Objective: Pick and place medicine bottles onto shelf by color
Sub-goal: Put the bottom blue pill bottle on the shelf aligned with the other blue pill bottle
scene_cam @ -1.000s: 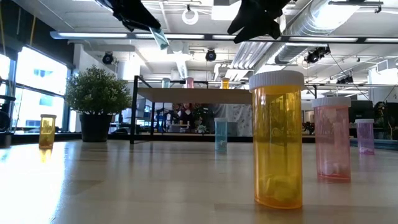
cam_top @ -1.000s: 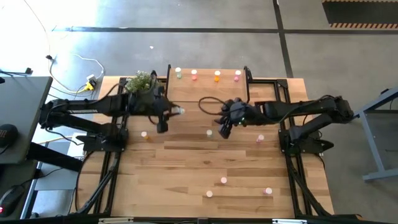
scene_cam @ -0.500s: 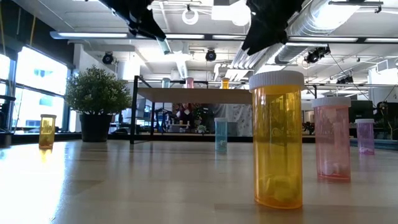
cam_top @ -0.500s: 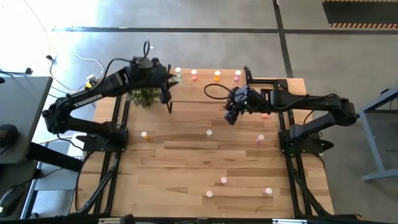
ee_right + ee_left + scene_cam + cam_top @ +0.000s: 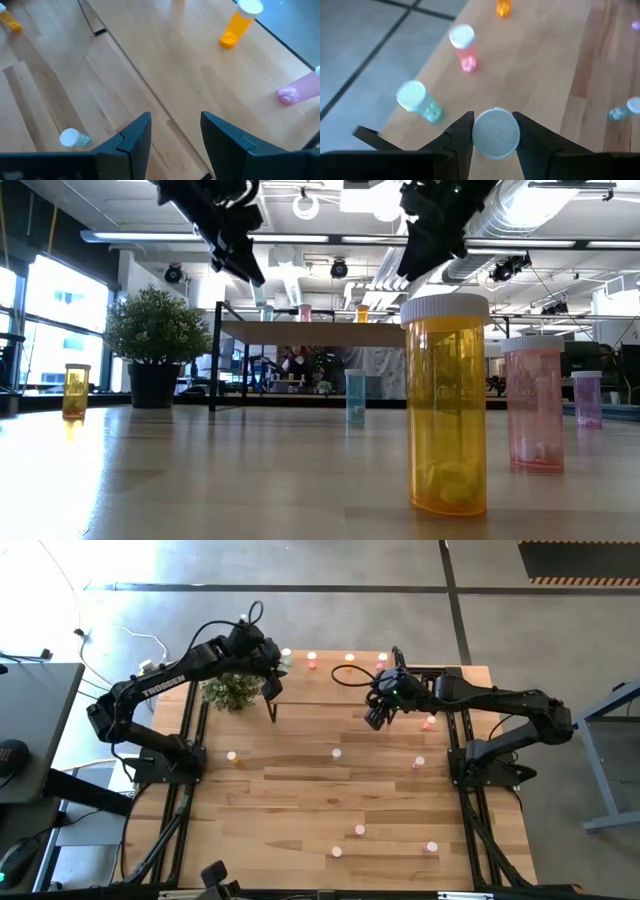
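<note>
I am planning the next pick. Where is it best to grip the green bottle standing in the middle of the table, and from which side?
Probably the pale green bottle is best gripped by its white cap, pincer coming straight down. It stands upright, apart from other bottles, with open table around it.

Four bottles [image 5: 349, 658] on shelf [image 5: 330, 670]; seven on table [image 5: 330, 790]; one in left claw [image 5: 493, 121]; one plant [image 5: 228, 692].

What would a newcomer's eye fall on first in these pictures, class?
In the low view, an orange bottle stands large on the table, close to the camera. In the high view, both arms reach toward the shelf at the far edge. The left claw grips a capped bottle above it, while the right claw is empty.
</note>
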Controlling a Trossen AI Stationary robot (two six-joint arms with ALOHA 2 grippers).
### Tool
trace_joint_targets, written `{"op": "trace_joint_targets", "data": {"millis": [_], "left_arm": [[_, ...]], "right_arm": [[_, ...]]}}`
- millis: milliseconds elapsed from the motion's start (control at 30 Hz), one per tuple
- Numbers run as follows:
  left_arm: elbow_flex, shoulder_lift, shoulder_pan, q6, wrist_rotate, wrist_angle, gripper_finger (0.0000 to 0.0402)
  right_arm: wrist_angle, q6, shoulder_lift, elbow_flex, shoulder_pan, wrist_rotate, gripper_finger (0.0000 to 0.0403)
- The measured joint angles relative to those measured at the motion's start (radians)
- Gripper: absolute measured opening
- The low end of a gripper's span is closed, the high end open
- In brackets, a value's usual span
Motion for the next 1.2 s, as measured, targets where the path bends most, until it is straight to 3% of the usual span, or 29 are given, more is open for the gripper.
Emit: {"op": "trace_joint_targets", "data": {"millis": [367,1200], "left_arm": [[0.0,0.053,0.0,-0.029,0.044,-0.009,0.0117],[0.0,0.091,0.0,-0.05,0.021,-0.014,0.0117]], "right_arm": [[-0.016,0.002,0.0,0.0,-0.009,-0.032,0.0163],[-0.019,0.002,0.0,0.0,-0.008,-0.045,0.0163]]}}
